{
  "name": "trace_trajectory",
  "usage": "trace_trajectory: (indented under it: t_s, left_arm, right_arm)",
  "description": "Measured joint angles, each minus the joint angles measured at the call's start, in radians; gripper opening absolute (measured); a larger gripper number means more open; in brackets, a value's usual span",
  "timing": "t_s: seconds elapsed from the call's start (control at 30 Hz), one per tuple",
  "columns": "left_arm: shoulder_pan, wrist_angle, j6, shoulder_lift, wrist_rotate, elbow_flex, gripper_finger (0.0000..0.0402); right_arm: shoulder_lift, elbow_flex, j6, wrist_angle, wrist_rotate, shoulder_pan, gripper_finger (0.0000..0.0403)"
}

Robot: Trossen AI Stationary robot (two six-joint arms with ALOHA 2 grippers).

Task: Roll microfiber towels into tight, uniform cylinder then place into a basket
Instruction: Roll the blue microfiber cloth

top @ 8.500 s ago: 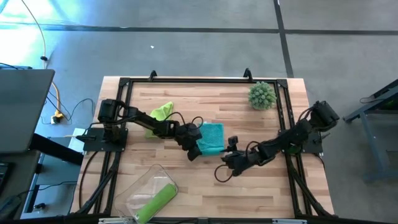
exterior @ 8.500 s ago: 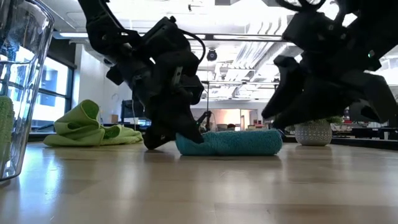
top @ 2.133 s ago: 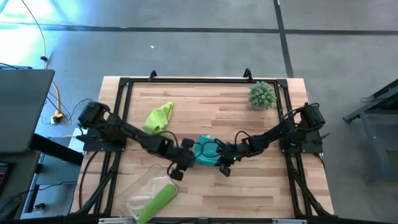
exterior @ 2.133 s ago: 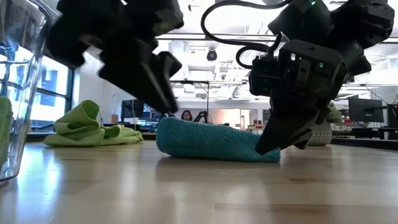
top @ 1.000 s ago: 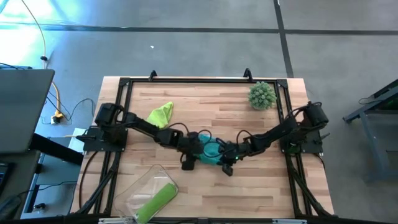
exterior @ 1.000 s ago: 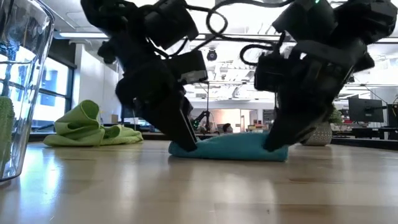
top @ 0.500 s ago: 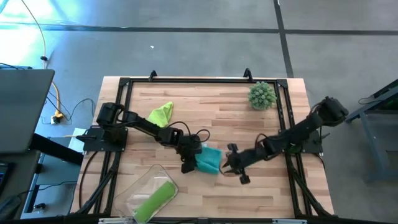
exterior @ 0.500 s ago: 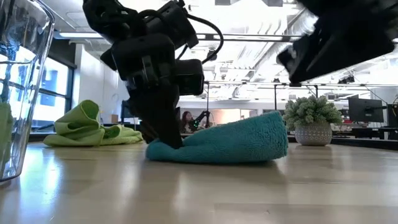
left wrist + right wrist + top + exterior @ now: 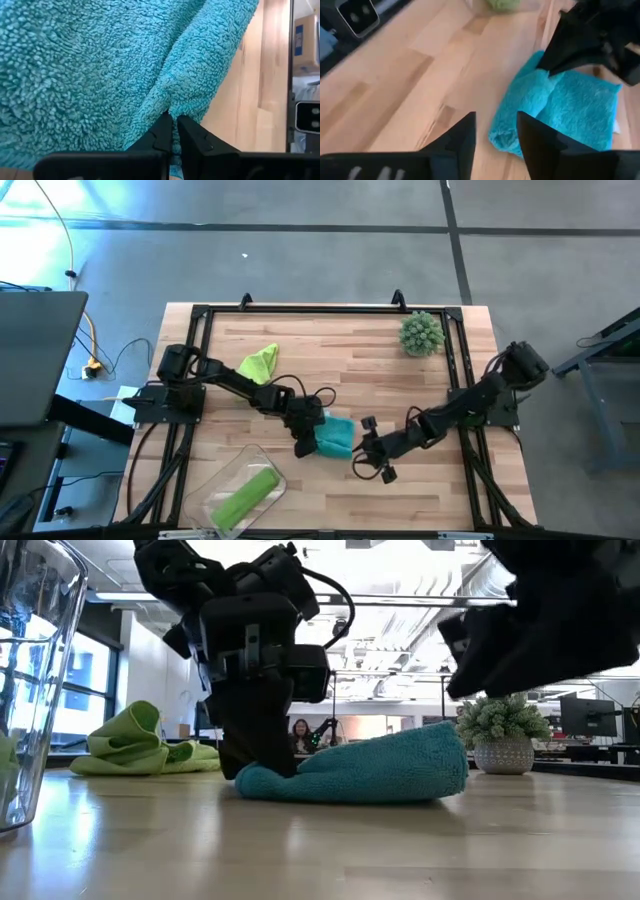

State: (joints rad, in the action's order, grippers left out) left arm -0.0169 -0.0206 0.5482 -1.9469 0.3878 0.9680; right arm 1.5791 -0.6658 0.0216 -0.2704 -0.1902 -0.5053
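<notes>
Plant (image 9: 421,333) and lime towel (image 9: 258,363) well apart

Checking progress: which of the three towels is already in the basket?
The rolled lime green towel, lying inside the clear basket. The other green one sits crumpled on the table; the teal is mid-table.

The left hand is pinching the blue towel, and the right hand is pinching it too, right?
Not quite. The left hand is pinching the blue towel, but the right hand is not. The right wrist view shows its fingers open above the bare table, short of the towel and not touching it.
</notes>
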Motion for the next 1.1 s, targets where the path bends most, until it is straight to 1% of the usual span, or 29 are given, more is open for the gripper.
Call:
trace_trajectory:
  t_s: [0.13, 0.23, 0.33, 0.47, 0.57, 0.63, 0.73, 0.83, 0.97, 1.1]
  left_arm:
    - [0.003, -0.003, 0.018, 0.000, 0.000, 0.000, 0.0008]
    - [0.003, -0.003, 0.019, 0.000, -0.001, 0.000, 0.0008]
    - [0.004, -0.004, 0.019, 0.000, -0.002, 0.000, 0.0008]
    - [0.004, -0.004, 0.018, 0.000, -0.007, 0.001, 0.0008]
    - [0.004, -0.005, 0.018, 0.000, -0.010, 0.001, 0.0008]
    - [0.005, -0.006, 0.018, 0.000, -0.010, 0.001, 0.0008]
    - [0.005, -0.006, 0.018, 0.000, -0.010, 0.001, 0.0008]
    - [0.005, -0.007, 0.018, 0.000, -0.011, 0.001, 0.0008]
    - [0.005, -0.007, 0.020, 0.000, -0.012, 0.002, 0.0008]
    - [0.002, -0.007, 0.024, 0.000, -0.013, 0.002, 0.0008]
  right_arm:
    - [0.046, 0.000, 0.026, -0.001, -0.008, 0.001, 0.0173]
    - [0.067, 0.000, 0.093, -0.026, -0.020, -0.006, 0.0187]
    - [0.082, 0.000, 0.165, -0.066, -0.026, -0.018, 0.0185]
    - [0.091, 0.000, 0.220, -0.142, -0.027, -0.028, 0.0167]
    - [0.093, 0.000, 0.246, -0.153, -0.027, -0.028, 0.0153]
    - [0.096, 0.000, 0.238, -0.155, -0.027, -0.020, 0.0147]
    - [0.124, 0.000, 0.181, -0.160, -0.027, 0.001, 0.0145]
    - [0.164, 0.000, 0.140, -0.166, -0.028, 0.024, 0.0148]
    - [0.203, 0.000, 0.132, -0.166, -0.067, 0.048, 0.0154]
    - [0.226, -0.001, 0.073, -0.160, -0.061, 0.068, 0.0160]
